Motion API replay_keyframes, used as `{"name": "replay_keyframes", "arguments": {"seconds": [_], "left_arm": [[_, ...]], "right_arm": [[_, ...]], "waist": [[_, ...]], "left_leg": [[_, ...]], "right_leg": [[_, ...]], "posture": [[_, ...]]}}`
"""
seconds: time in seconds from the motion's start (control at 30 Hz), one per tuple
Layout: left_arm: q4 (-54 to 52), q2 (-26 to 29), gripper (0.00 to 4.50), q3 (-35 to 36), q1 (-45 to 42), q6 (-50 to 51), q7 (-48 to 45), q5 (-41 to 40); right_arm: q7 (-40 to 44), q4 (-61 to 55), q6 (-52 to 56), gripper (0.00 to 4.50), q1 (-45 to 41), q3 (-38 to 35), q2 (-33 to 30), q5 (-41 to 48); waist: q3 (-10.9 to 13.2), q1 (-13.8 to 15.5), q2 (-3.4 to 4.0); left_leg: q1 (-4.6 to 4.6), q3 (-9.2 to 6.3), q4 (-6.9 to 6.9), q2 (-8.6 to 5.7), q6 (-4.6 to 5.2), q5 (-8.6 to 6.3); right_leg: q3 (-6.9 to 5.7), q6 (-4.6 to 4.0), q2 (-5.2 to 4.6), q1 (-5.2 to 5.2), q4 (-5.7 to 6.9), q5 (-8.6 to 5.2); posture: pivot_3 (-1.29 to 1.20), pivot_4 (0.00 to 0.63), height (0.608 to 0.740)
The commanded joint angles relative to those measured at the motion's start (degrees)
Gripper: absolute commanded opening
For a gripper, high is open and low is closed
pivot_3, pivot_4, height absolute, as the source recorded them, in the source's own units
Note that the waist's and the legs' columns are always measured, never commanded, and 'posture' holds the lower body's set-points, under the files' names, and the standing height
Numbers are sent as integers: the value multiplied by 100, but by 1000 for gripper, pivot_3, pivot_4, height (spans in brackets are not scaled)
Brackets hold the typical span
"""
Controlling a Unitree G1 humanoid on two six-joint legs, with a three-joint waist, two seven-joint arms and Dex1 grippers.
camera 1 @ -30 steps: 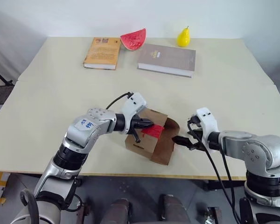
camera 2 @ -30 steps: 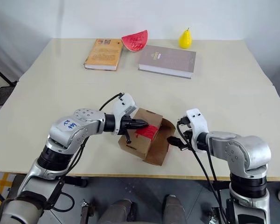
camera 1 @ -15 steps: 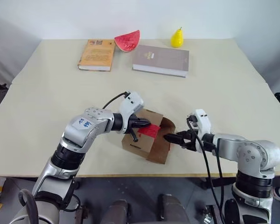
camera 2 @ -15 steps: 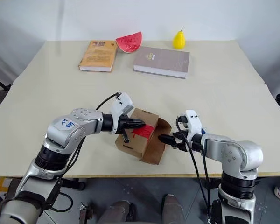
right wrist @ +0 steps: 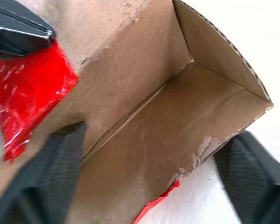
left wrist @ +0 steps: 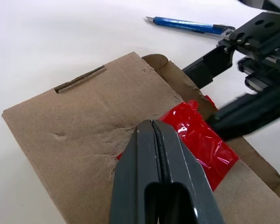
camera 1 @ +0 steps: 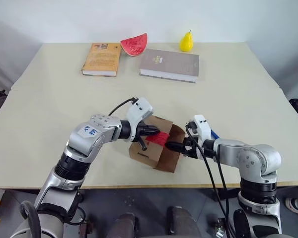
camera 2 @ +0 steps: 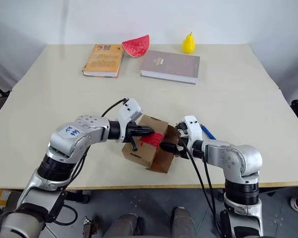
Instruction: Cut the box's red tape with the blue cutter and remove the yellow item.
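The small brown box [camera 1: 148, 150] lies near the table's front edge, its right flap [camera 1: 171, 157] hanging open. Torn red tape [camera 1: 162, 138] clings to its top. My left gripper [camera 1: 157, 131] is shut, tips resting on the top panel beside the red tape [left wrist: 196, 142]. Open, my right gripper [camera 1: 172, 147] is at the box's open end, one finger [right wrist: 42, 186] on each side of the bare cardboard inside [right wrist: 177, 135]. The blue cutter [camera 2: 206, 132] lies on the table behind my right wrist, held by nothing. The yellow item is in view.
At the table's far side lie an orange book [camera 1: 102, 58] and a grey book [camera 1: 170, 64], with a watermelon slice [camera 1: 134, 43] and a yellow pear [camera 1: 186, 41] behind them. The table's front edge [camera 1: 154, 186] runs close below the box.
My right gripper has moved left, from clear of the box up to its open end. The left gripper has stayed on the box's top. The camera has shifted slightly.
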Motion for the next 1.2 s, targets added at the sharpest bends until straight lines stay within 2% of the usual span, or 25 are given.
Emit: {"name": "replay_keyframes", "arguments": {"seconds": [0.03, 0.23, 0.3, 0.53, 0.77, 0.97, 1.1, 1.2], "left_arm": [[-42, -2, 0, -46, 46, 26, 48, 72], [-27, -4, 0, -50, 43, 4, 46, 81], [-2, -2, 0, -59, 36, -27, 36, 94], [95, 14, 0, -8, 5, -185, 0, 116], [178, 17, 0, 11, 45, -471, -24, 151], [293, -216, 0, 223, 98, -1038, 73, 179], [369, -415, 0, 327, 136, -1334, 87, 198], [436, -510, 0, 274, 139, -1472, 74, 252]], "right_arm": [[-97, 255, 434, 2544, 215, 21, 263, 21], [-256, 3, 726, 498, 218, -296, 343, 40], [-322, -60, 737, 26, 199, -361, 314, 101], [-906, -231, 737, 26, -241, -747, 90, 740], [-1956, -45, 737, 26, -771, -773, -569, 2073], [-3135, 397, 737, 26, -1497, -544, -1725, 3817], [-3675, 833, 737, 26, -2241, -143, -2683, 5011], [-4101, 1116, 737, 26, -2567, 258, -3069, 5581]], "waist": [[0, 3, 0], [0, 20, 1], [2, 40, 4], [16, 52, 27], [34, 58, 54], [48, 63, 65], [54, 67, 66], [56, 72, 62]], "left_leg": [[0, 0, -1, 1, -1, 0], [-10, -1, -2, 0, -1, 0], [-14, -1, -2, 0, -1, 0], [-29, -2, -2, -6, 0, 0], [-40, -3, -7, -18, 5, 2], [-55, -5, -6, -31, 18, 7], [-64, -5, -7, -30, 19, 6], [-68, -6, -8, -25, 19, 6]], "right_leg": [[0, 0, 0, 0, 0, 0], [0, -1, 0, -10, 0, 0], [0, -1, -1, -13, 0, 0], [-1, 0, -4, -22, 0, 0], [-4, 0, -11, -31, 0, 0], [-7, 5, -20, -31, -12, 3], [-9, 7, -22, -34, -19, 3], [-14, 7, -20, -32, -32, 4]], "posture": [[0, 150, 740], [0, 150, 740], [0, 150, 740], [0, 150, 740], [0, 150, 740], [0, 150, 740], [0, 150, 740], [0, 150, 740]]}}
